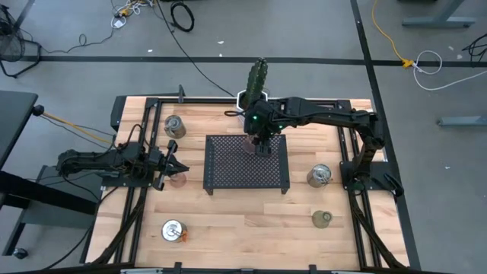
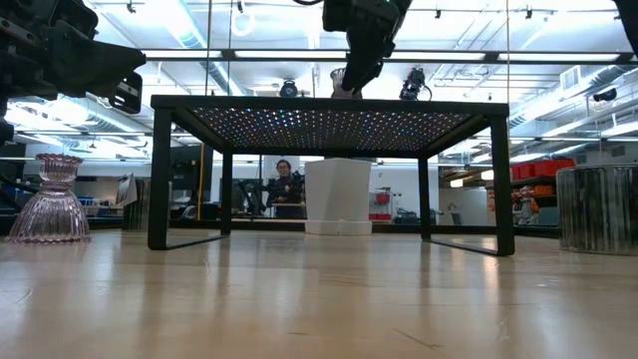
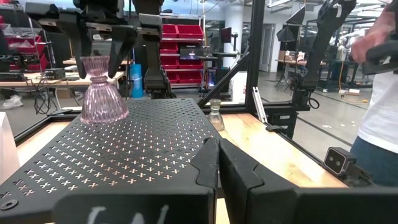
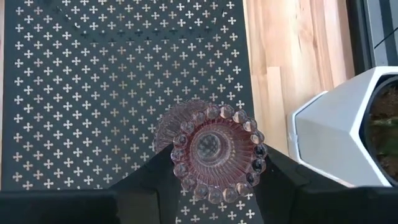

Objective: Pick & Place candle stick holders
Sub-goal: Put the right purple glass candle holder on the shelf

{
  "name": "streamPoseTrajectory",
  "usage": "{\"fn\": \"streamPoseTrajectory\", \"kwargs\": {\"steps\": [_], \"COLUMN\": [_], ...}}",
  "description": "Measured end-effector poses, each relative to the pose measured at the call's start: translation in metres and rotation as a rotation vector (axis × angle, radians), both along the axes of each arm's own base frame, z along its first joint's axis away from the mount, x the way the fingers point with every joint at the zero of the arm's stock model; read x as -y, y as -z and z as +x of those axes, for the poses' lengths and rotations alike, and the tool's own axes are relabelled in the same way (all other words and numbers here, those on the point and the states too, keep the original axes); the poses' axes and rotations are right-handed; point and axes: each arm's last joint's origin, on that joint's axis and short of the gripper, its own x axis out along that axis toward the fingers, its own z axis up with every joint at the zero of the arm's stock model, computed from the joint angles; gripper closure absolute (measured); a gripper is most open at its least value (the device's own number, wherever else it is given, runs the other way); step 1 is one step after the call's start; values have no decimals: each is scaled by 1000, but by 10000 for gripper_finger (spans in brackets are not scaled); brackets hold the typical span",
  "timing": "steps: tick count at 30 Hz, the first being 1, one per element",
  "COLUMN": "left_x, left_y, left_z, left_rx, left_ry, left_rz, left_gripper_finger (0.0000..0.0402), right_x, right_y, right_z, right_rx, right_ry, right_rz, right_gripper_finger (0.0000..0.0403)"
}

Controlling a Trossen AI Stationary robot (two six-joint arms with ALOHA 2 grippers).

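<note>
**Wooden table** (image 1: 236, 221): bare boards are open along the 6 o'clock side, and frame rails run along the 3 and 9 o'clock edges.

**Black mesh tray** (image 1: 228, 171): stands on legs at the table centre. All of its deck is free, with one holder held over it near the 12 o'clock rim.

**Right gripper** (image 1: 262, 146): reaches in from 3 o'clock and hangs over the tray's 12 o'clock portion. Its jaws are drawn in against either side of the pink glass holder's beaded rim.

**Left gripper** (image 1: 173, 164): waits at 9 o'clock, just off the tray's edge. Its fingers are pressed together with nothing between them.

**White hexagonal cactus pot** (image 4: 329, 137): sits at 12 o'clock, near the tray's rim. It is the closest obstacle for the right arm when it lifts away.

**Silver holders**, three, all on the table:
- 11 o'clock (image 1: 174, 125)
- 3 o'clock (image 1: 319, 176)
- 7 o'clock (image 1: 173, 230)

**Pink glass holder** (image 4: 217, 149): tilted in the right gripper's jaws, just over the tray mesh. Judged not yet placed, and still being moved.

**Second pink holder** (image 2: 50, 199): on the table at 9 o'clock, just beside the left gripper.

**Greenish holder** (image 1: 323, 219): on the table at 4 o'clock.

**Progress:** one holder is held over the tray, and five of those seen are not yet moved. The task is judged to be at an early stage.
</note>
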Motion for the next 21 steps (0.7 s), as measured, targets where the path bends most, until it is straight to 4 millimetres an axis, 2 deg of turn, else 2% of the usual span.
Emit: {"fn": "streamPoseTrajectory", "kwargs": {"steps": [17,21], "left_x": [0,0], "left_y": [0,0], "left_z": [0,0], "left_rx": [0,0], "left_ry": [0,0], "left_rz": [0,0], "left_gripper_finger": [383,383], "right_x": [1,2], "right_y": [-2,6], "right_z": [5,9], "right_rx": [60,32], "right_ry": [-4,-6], "right_rz": [-13,-9], "right_gripper_finger": [236,236]}}
